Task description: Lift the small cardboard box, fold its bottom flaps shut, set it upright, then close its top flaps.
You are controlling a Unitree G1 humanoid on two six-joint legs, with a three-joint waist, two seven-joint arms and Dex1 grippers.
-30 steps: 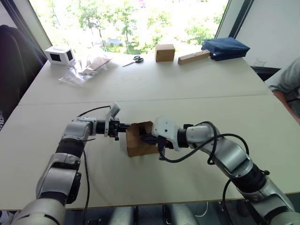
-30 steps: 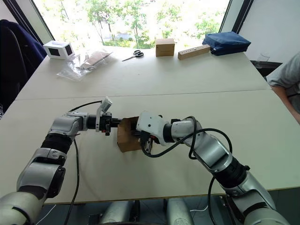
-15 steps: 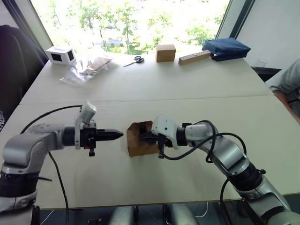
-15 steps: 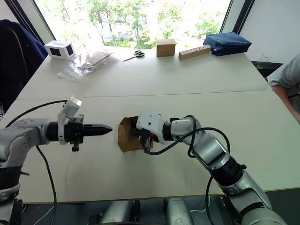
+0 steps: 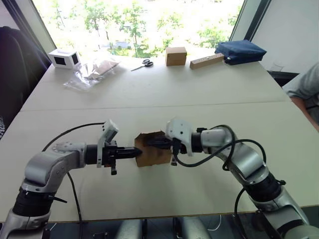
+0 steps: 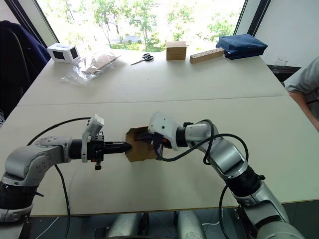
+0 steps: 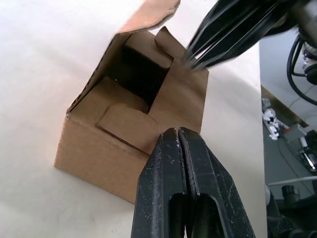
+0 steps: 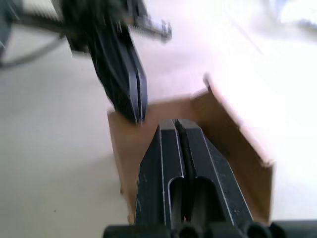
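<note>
A: Any readable text, labels or numbers anywhere?

B: None. The small cardboard box [image 7: 130, 130] is plain brown on every face and flap that shows, no print, no tape marks.

A: The far end of the table [image 5: 164, 89]?

B: The white device [image 5: 64, 58] has a dark front panel; there may be characters on it, too small to tell. The tan cube box [image 5: 175, 56], wooden block [image 5: 206, 60] and blue bag [image 5: 239, 51] show no legible marking.

A: Arms?

B: No logos or serials readable on either.
</note>
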